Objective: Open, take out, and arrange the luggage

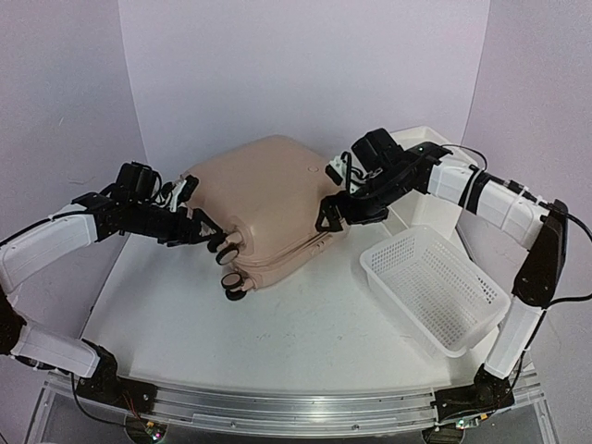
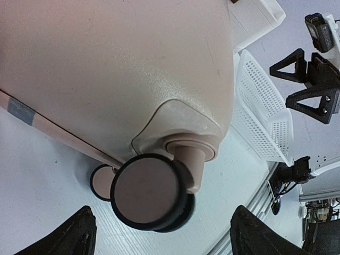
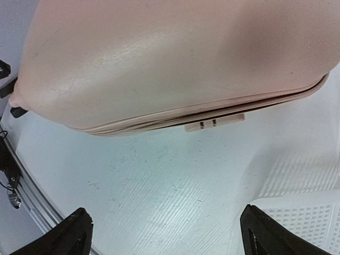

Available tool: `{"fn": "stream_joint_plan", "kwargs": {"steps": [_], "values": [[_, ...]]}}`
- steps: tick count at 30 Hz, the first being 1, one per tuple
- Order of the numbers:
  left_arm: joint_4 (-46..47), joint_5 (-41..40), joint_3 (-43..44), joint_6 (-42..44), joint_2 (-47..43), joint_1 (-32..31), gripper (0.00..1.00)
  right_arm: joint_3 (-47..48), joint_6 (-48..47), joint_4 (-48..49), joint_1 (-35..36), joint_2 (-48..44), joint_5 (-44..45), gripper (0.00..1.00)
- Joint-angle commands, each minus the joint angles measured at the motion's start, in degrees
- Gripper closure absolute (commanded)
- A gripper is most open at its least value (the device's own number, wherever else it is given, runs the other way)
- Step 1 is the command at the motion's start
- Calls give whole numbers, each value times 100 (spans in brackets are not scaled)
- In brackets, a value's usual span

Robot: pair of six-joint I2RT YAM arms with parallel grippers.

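The luggage (image 1: 268, 194), a pale-pink hard-shell suitcase, lies flat and closed on the white table (image 1: 277, 333). Its caster wheels (image 1: 230, 250) point toward the left front. My left gripper (image 1: 211, 236) is open right at those wheels. In the left wrist view one pink-and-black wheel (image 2: 151, 191) sits just ahead of the left gripper (image 2: 164, 241), with a gap on each side. My right gripper (image 1: 331, 215) is open at the suitcase's right edge. In the right wrist view the right gripper (image 3: 170, 239) hangs over bare table, short of the seam and its pale tab (image 3: 215, 122).
A white perforated basket (image 1: 435, 287) stands on the table at the right, close to the right arm. A white drawer unit (image 1: 421, 139) is behind it at the back right. The table's metal front rail (image 1: 296, 407) runs along the near edge.
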Motion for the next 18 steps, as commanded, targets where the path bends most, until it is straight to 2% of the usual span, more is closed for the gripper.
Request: {"fn": "stream_joint_plan", "kwargs": {"steps": [1, 7, 13, 18], "values": [[309, 506, -23, 9, 277, -74, 17, -131, 472, 372, 222, -187, -165, 2], [731, 592, 43, 12, 664, -652, 28, -982, 1008, 1227, 384, -673, -452, 2], [1246, 546, 174, -354, 1185, -1179, 59, -1581, 1211, 1357, 561, -1020, -265, 2], [1512, 321, 518, -671, 1623, -1834, 72, -1906, 1168, 1551, 741, -1224, -58, 2]]}}
